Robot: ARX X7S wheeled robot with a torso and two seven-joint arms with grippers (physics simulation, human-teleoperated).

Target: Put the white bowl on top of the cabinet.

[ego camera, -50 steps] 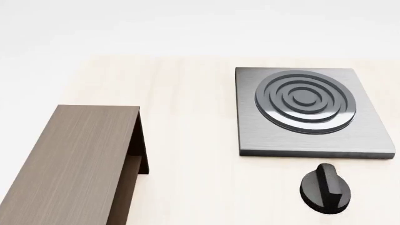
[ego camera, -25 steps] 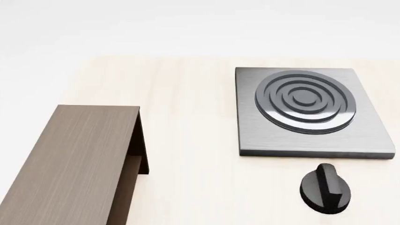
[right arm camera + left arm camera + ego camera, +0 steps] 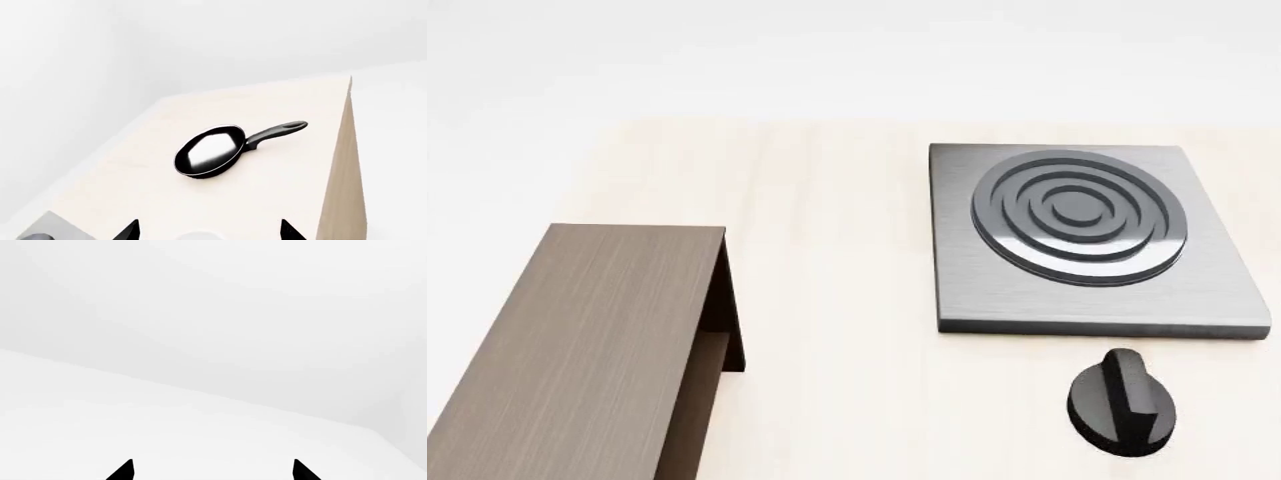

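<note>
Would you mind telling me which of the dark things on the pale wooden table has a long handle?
The black frying pan, seen only from the right wrist camera; its handle sticks out sideways. The black round knob and grey square stove plate have none.

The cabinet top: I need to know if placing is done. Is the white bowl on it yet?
Not yet. The cabinet top shows bare wood grain in the head view, with no bowl anywhere on it.

Showing 1 brown cabinet [image 3: 587, 350], 1 grey stove plate [image 3: 1088, 240] w/ 1 ringed burner [image 3: 1078, 215], 1 black knob [image 3: 1121, 402], 1 black frying pan [image 3: 210, 151], all sitting on 1 pale wood table [image 3: 841, 300]. 2 black fingertips [image 3: 123, 471] per wrist cam.
</note>
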